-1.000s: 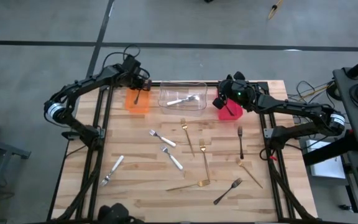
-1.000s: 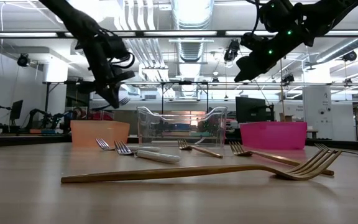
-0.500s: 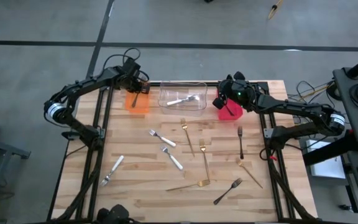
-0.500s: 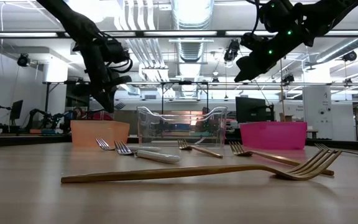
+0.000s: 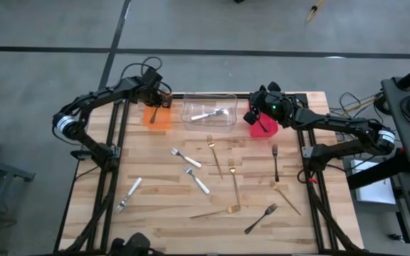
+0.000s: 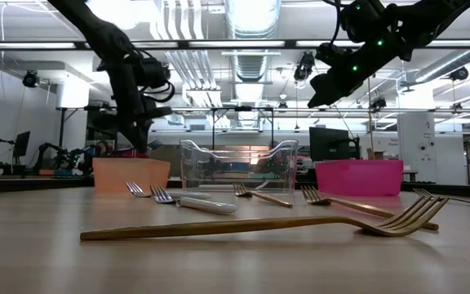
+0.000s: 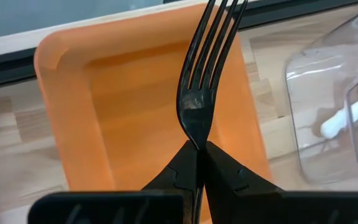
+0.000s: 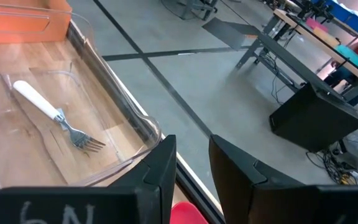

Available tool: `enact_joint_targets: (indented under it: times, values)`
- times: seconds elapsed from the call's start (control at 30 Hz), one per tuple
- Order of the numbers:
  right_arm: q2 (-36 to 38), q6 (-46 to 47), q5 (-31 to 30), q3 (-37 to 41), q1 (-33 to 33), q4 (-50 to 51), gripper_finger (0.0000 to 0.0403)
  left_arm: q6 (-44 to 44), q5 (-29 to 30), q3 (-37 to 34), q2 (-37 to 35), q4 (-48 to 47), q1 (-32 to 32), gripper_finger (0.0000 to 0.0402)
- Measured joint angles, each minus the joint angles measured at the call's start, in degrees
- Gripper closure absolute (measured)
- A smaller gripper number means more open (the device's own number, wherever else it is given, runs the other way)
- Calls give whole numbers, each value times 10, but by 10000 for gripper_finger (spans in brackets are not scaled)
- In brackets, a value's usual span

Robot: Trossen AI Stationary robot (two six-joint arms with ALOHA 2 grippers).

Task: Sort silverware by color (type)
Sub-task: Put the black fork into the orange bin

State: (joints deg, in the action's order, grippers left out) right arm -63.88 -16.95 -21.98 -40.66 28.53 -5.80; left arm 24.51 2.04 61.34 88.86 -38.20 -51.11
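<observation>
In the left wrist view the black fork loses its tine tips past the picture's edge and its handle between the closed jaws, and the clear bin is cut off at the side. In the right wrist view only a sliver of the red bin shows between the dark fingers. From the low view the bins' contents cannot be told.

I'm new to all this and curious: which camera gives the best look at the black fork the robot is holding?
The left wrist view: the black fork fills it, pinched in the left gripper above the orange bin. The high view shows a small dark sliver, the low view hardly anything, the right wrist view nothing.
</observation>
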Motion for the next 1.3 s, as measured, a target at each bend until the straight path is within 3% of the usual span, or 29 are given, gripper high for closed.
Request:
enact_joint_targets:
  times: [0.53,1.3]
  values:
    - [0,0,0,0,0,0,314,-5,5,0,47,4,0,396]
    - [0,0,0,0,0,0,314,-5,5,0,49,22,-1,401]
